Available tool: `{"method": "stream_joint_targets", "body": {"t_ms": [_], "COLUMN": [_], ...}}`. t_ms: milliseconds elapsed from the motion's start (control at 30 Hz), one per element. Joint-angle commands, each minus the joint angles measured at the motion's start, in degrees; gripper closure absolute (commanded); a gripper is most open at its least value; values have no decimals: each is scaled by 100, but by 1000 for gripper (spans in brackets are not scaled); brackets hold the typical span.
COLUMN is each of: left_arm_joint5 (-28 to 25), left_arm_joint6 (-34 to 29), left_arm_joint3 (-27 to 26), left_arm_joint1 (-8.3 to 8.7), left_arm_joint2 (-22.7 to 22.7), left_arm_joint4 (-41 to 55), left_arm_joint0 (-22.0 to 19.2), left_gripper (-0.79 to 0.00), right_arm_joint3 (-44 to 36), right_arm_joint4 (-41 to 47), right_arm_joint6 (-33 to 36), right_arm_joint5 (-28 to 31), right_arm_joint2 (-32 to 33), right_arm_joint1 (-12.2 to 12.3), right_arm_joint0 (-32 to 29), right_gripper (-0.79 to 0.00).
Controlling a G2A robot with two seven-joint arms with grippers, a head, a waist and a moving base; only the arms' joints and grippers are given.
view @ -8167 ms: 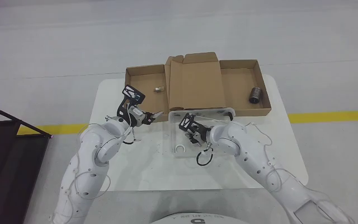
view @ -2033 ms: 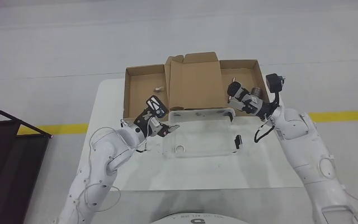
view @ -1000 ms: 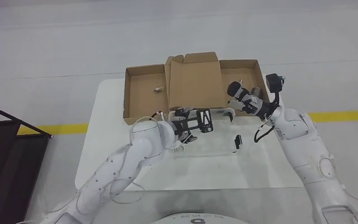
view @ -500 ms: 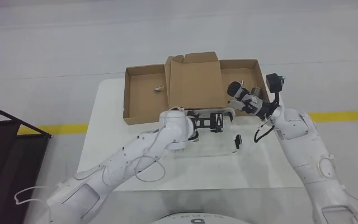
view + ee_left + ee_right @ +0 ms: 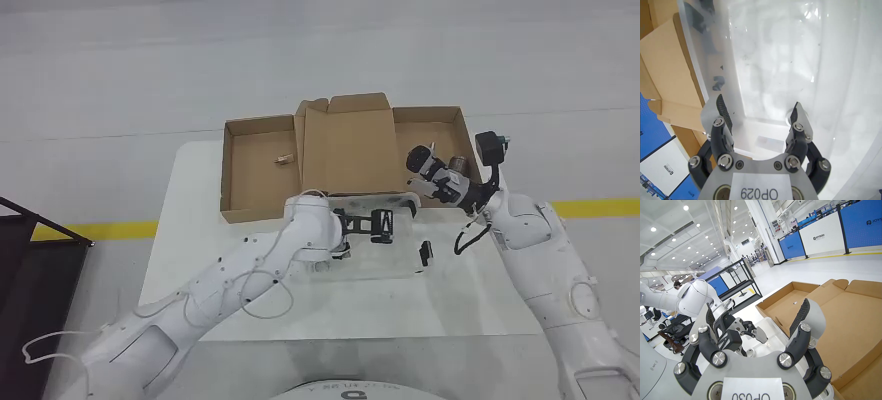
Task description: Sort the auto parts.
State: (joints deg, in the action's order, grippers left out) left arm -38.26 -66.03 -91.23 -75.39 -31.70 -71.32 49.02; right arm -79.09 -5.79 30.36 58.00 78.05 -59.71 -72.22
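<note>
**Left claw open over the tray, ring at its fingertip**

The left claw (image 5: 760, 113) hangs low inside the clear tray (image 5: 392, 262) with its jaws spread wide and nothing between them. A white ring (image 5: 750, 352) lies flat on the tray floor just beside one fingertip, not between the two. A black clip (image 5: 424, 252) sits at the tray's end nearest the right arm. A dark bit seen through the tray wall in the left wrist view may be that same clip, but I cannot be sure.

The right claw (image 5: 757, 317) is also open and empty, held above the near edge of the right box (image 5: 440, 125), where a cylinder (image 5: 458, 163) lies. The left box (image 5: 255, 185) holds one small metal piece (image 5: 284, 158). Both boxes and the tray stand on the counter (image 5: 200, 200).

The sort looks partly done, with the ring and clip left in the tray.

The risks from here:
- The ring is off-centre, so closing now would likely nudge it away or catch only its edge.
- It lies flat and thin, so the fingers may scrape the tray floor and slip over it.
- The tray looks light, and a sideways push could slide it on the counter.
- The two claws are near each other, so carrying a part toward the right box risks a bump.
</note>
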Motion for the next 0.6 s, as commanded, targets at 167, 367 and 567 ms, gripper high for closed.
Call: {"method": "stream_joint_targets", "body": {"t_ms": [167,367,567], "left_arm_joint5": [26,81,189], "left_arm_joint6": [-26,-81,-189], "left_arm_joint3": [218,312,319], "left_arm_joint1": [88,141,227], "left_arm_joint2": [264,521,723], "left_arm_joint4": [155,384,541], "left_arm_joint0": [-166,-310,-452], "left_gripper": [-539,-566,-659], "right_arm_joint3": [0,0,0], "right_arm_joint4": [0,0,0], "right_arm_joint6": [0,0,0], "right_arm_joint5": [0,0,0], "right_arm_joint2": [0,0,0], "right_arm_joint1": [0,0,0], "right_arm_joint0": [0,0,0], "right_gripper": [-785,-785,-785]}}
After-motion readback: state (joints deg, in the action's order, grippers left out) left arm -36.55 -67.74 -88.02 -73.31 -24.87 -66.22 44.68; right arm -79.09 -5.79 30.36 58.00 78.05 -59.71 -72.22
